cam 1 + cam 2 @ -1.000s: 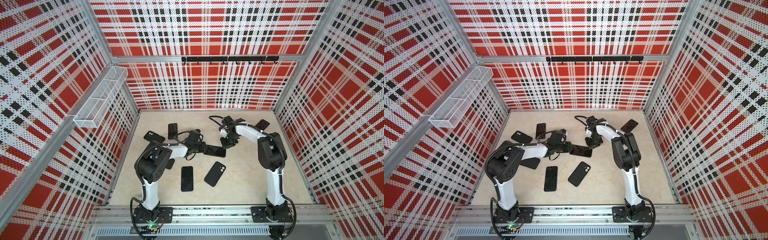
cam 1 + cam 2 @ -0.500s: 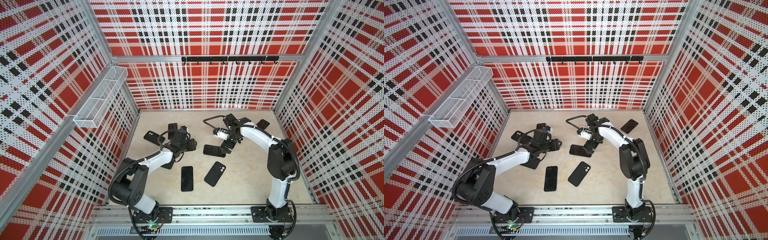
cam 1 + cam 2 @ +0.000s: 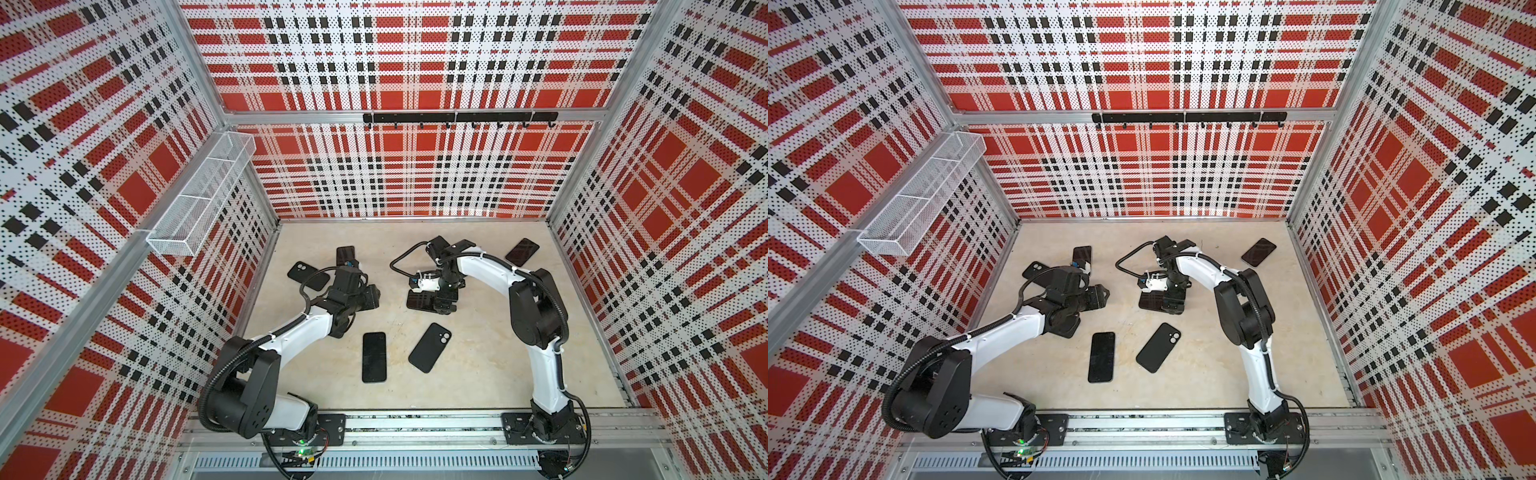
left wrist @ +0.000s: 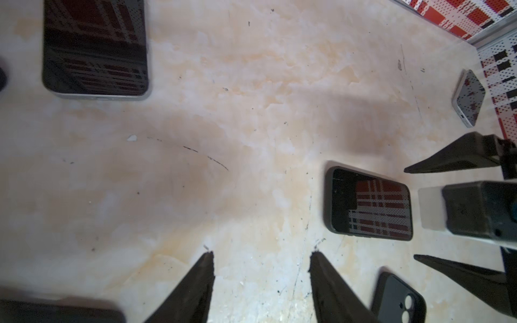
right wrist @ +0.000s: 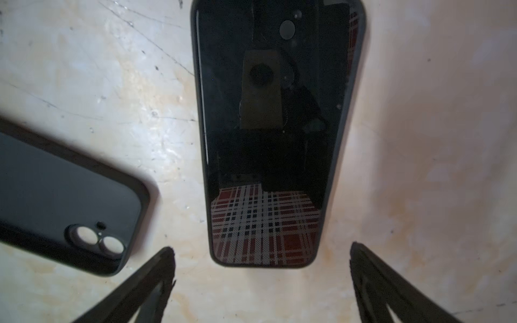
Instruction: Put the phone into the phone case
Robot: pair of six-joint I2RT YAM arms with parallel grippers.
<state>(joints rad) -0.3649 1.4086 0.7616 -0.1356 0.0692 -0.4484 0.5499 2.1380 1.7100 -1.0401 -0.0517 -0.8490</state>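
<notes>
- Plaid perforated panels [image 3: 415, 187] wall in a pale marbled tabletop [image 3: 478, 374]. Dark phones and cases lie flat on it, scattered apart, so each can be approached alone.
- Near the middle, the phone [image 5: 265, 112] lies screen up. A dark rim all round it reads as the phone case [image 4: 329, 204], so the phone appears to sit inside it already.
- Above one short end of that phone hovers the right gripper [image 5: 263, 249]. Its jaws are spread wider than the phone and grip nothing. That stance suits letting go of the phone, or lining up to press or check the fit.
- Off to one side over bare table, the left gripper [image 4: 261, 268] has its jaws parted and empty. It is probably kept clear so the two arms do not crowd each other.
- Nearer the arm bases, a spare case [image 3: 430, 347] lies open side up. The table seems to show through its camera holes, so it looks empty.
- Just beside that case, and not touching it, a bare phone [image 3: 374, 356] rests screen up. The two look like a likely next pairing.
- Whether every corner of the case has snapped over the phone cannot be told.
</notes>
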